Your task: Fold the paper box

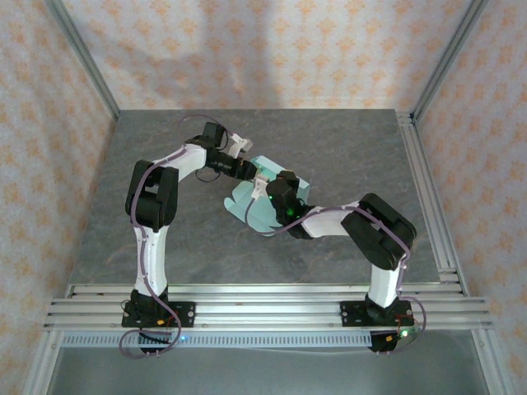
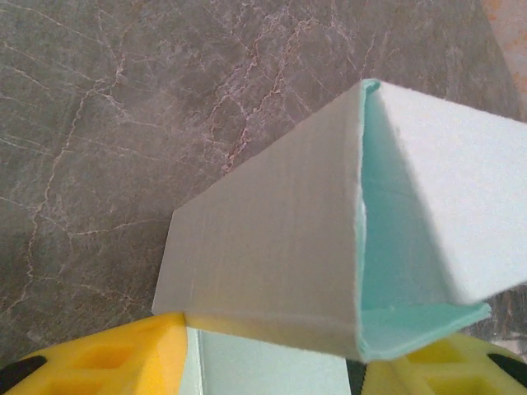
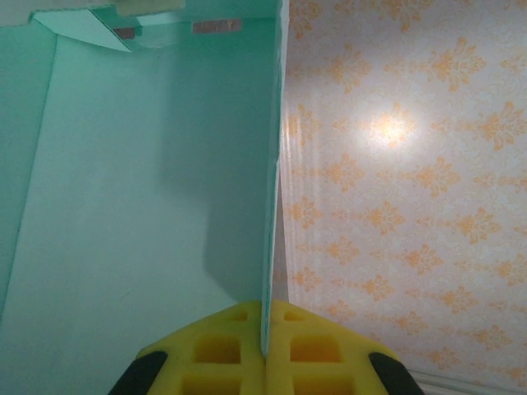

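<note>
Near the middle of the table (image 1: 354,156), both arms bend inward at the elbow and meet over the paper box (image 1: 245,207). The right claw (image 3: 265,333) is clamped on one upright wall of the box. The left claw (image 2: 263,362) has its yellow fingers (image 2: 123,358) spread either side of a folded corner; whether it grips, I cannot tell.

The thin-card paper box (image 1: 245,207) was pale mint-blue, whiter outside. The stone-look worktop (image 1: 346,156) was grey with pale veins. The papered wall (image 1: 247,49) was cream-pink with orange floral motifs. Jaws were yellow.
</note>
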Robot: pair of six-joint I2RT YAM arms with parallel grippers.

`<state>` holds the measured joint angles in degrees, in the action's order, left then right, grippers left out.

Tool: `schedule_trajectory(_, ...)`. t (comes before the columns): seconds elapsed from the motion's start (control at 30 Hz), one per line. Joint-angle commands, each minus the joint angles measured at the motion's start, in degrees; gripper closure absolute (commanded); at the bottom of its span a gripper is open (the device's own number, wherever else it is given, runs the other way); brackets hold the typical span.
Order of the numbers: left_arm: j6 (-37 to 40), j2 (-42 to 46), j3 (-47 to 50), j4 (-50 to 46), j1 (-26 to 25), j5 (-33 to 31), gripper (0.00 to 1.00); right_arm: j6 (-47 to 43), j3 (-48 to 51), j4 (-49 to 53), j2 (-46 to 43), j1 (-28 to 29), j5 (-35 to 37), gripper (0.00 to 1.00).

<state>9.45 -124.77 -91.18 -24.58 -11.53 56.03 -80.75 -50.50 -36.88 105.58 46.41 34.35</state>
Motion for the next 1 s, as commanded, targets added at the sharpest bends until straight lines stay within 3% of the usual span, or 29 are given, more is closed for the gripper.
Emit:
schedule_trajectory(0.0, -1.7, -0.5, -1.3, 3.1, 0.0, -0.8, 0.46, 1.4, -1.5, 2.2, 1.5, 1.3, -1.0, 1.00)
schedule_trajectory(0.37, 0.9, 1.4, 0.5, 2.7, -0.1, 2.6, 0.46, 4.8, -4.3, 6.3, 1.7, 1.2, -0.5, 1.00)
schedule_trajectory(0.73, -1.4, 0.8, 1.0, 4.2, 0.0, -4.6, 0.53, 5.9, -5.6, 8.5, 1.6, 1.1, -1.0, 1.00)
schedule_trajectory(0.87, -2.7, 1.6, 2.6, 7.3, -0.2, -6.5, 0.44, 7.5, -6.5, 10.2, 1.7, 1.1, -1.6, 1.00)
schedule_trajectory(0.97, -3.2, 2.2, 3.5, 8.8, -0.3, -7.4, 0.44, 8.1, -7.0, 10.9, 1.6, 1.1, -1.8, 1.00)
